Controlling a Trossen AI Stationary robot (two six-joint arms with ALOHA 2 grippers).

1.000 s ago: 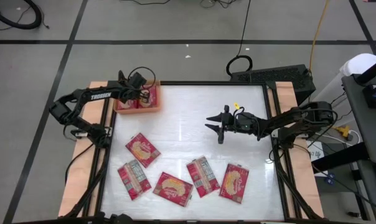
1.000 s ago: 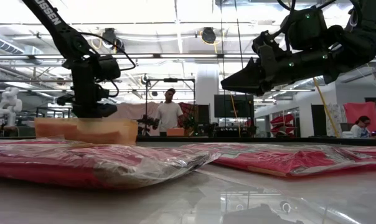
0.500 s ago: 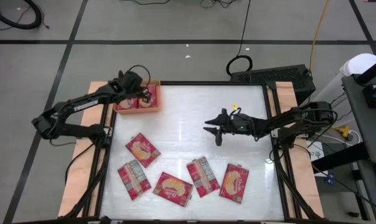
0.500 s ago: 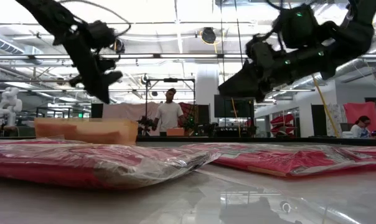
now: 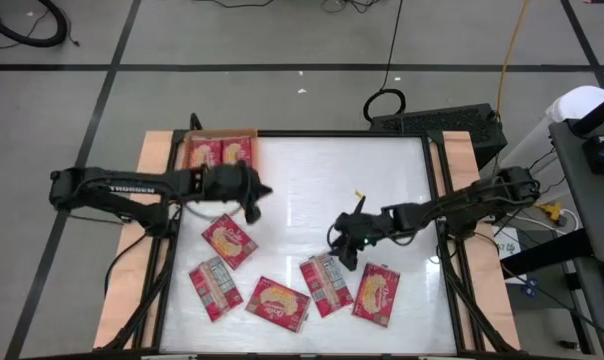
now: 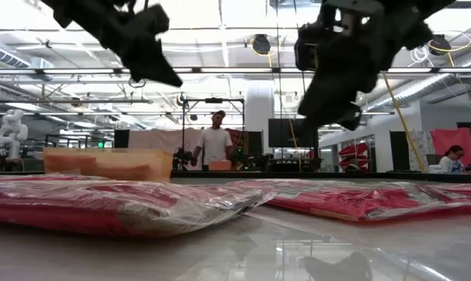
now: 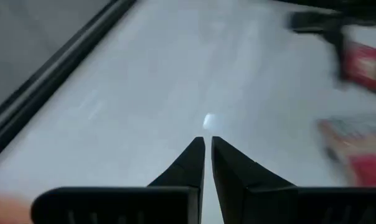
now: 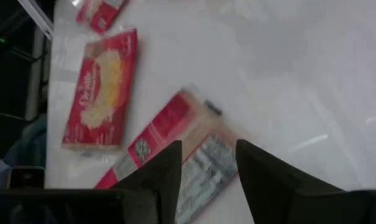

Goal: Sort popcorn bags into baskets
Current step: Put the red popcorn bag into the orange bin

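Below right gripper (image 5: 344, 250) jaws apart, label-up popcorn bag (image 5: 326, 284), long axis near-far

white lettering on the left arm (image 5: 122, 186), left of centre in the high view, reads "trossen"; the bags' print reads "orville".

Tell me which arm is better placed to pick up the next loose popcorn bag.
Probably the right: its open right gripper hangs just over a label-side popcorn bag. The left gripper, shut, is over bare table near the orange basket.

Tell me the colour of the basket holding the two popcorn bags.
Orange basket, clearest in the high view.
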